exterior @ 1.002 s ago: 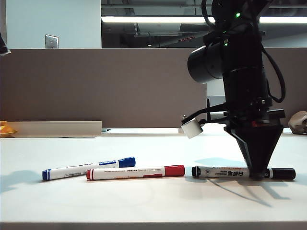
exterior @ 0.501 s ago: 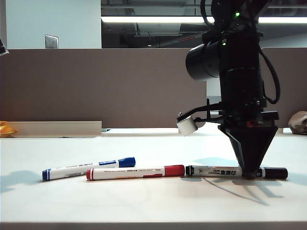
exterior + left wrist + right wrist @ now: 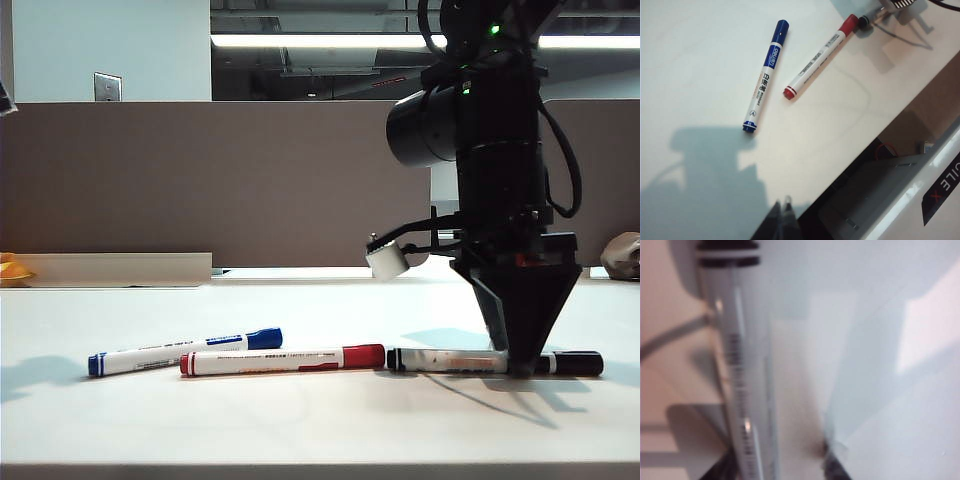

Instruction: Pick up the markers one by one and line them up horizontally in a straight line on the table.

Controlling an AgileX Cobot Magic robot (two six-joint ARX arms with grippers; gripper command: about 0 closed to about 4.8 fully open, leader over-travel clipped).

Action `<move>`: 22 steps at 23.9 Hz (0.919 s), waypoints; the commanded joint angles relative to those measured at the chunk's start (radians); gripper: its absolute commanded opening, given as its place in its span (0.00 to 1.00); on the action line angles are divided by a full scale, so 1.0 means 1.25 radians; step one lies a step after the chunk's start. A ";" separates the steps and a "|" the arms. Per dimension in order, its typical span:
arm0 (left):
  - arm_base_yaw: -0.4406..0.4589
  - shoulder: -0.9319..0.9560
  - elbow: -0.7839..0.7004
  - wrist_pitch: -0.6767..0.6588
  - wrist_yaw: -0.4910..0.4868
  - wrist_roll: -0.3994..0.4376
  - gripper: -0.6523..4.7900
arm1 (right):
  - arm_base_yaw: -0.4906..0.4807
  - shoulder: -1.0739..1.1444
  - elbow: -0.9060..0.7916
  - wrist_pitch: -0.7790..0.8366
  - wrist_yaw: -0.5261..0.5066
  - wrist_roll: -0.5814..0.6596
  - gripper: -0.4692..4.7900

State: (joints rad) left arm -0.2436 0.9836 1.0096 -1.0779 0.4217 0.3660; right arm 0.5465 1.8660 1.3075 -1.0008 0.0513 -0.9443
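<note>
Three markers lie almost end to end on the white table [image 3: 300,420]. The blue marker [image 3: 185,351] is on the left and slightly tilted, the red marker [image 3: 280,360] sits in the middle, and the black marker [image 3: 450,360] is on the right, its end at the red cap. My right gripper [image 3: 520,368] points straight down over the black marker near its cap. In the right wrist view it is open [image 3: 780,465], with the black marker [image 3: 737,365] lying beside one finger and a gap to the other. My left gripper [image 3: 782,207] is shut and empty, well away from the blue marker [image 3: 765,77] and red marker [image 3: 820,57].
Grey-brown divider panels [image 3: 200,180] stand behind the table, with a low beige ledge [image 3: 110,268] at their foot on the left. A beige object [image 3: 625,255] sits at the far right. The table's edge [image 3: 850,165] runs close to my left gripper.
The right gripper slid the black marker left until its end met the red marker's cap, and its jaws have spread apart. The left arm has kept still.
</note>
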 commanded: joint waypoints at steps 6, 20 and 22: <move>0.000 -0.003 0.004 0.001 0.000 0.003 0.11 | 0.001 0.002 0.000 0.007 -0.007 -0.002 0.50; 0.000 -0.003 0.004 0.001 -0.001 0.019 0.11 | 0.001 -0.002 0.000 0.002 -0.004 -0.002 0.58; 0.000 -0.003 0.004 0.002 -0.002 0.019 0.11 | 0.008 -0.003 0.001 0.003 -0.001 -0.002 0.58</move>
State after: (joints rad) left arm -0.2436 0.9833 1.0096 -1.0779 0.4179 0.3820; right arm 0.5495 1.8648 1.3075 -0.9951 0.0528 -0.9440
